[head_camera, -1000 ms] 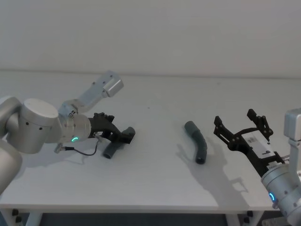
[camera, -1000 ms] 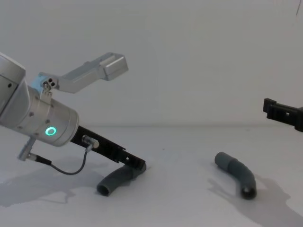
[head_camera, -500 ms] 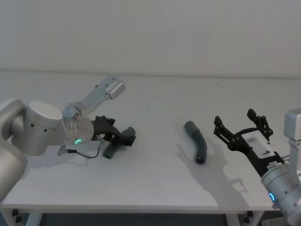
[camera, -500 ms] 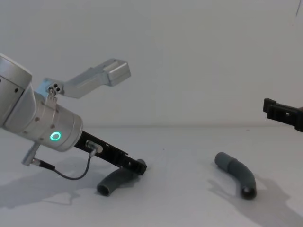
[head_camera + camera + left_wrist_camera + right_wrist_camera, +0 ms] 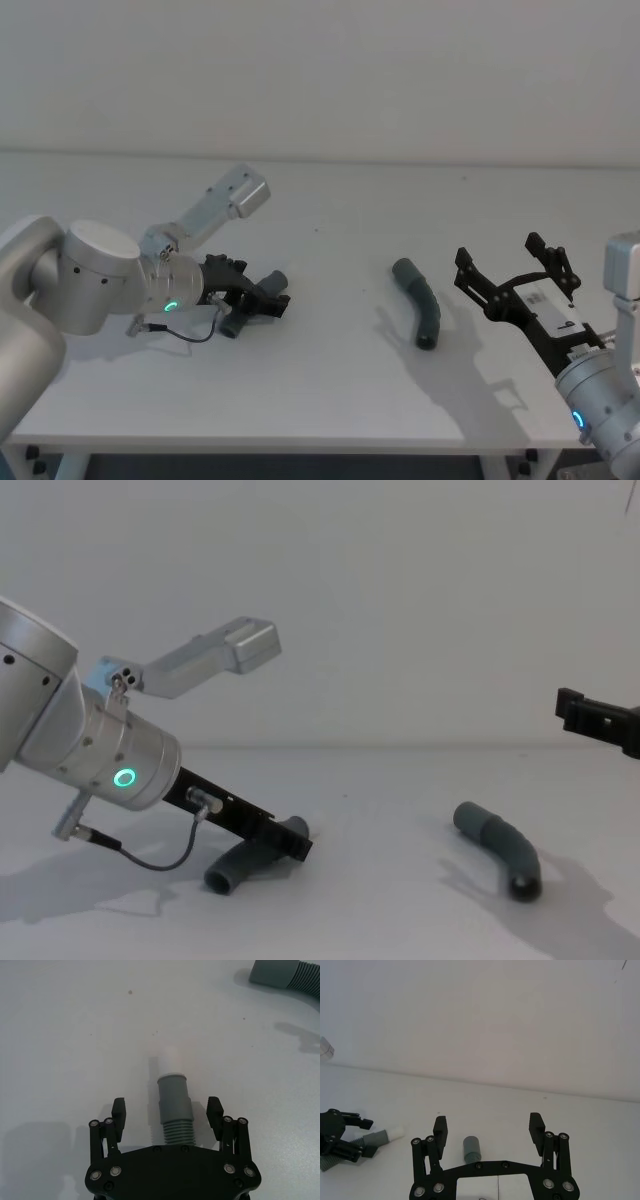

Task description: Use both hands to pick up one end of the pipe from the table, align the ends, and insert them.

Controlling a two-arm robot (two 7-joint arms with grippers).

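Observation:
Two dark grey pipe pieces lie on the white table [image 5: 330, 385]. The left piece [image 5: 236, 320] [image 5: 240, 865] lies between the fingers of my left gripper [image 5: 266, 298] [image 5: 166, 1107] [image 5: 291, 840]. That gripper is open, with a gap on each side of the smooth cuff [image 5: 173, 1092]. The cuff's narrower white tip [image 5: 167, 1057] points away from the gripper. The right piece [image 5: 421, 305] [image 5: 500, 846] lies alone at centre right. My right gripper [image 5: 500, 252] [image 5: 488, 1121] is open and holds nothing; it hovers to the right of that piece [image 5: 471, 1148].
The left arm's silver wrist camera block [image 5: 243, 190] sticks up above the gripper, and a black cable [image 5: 190, 333] loops by its wrist. A plain white wall stands behind the table. Bare table lies between the two pieces.
My left arm has shifted right and lowered, bringing its open fingers closer around the left piece. The piece itself and the right arm have not moved.

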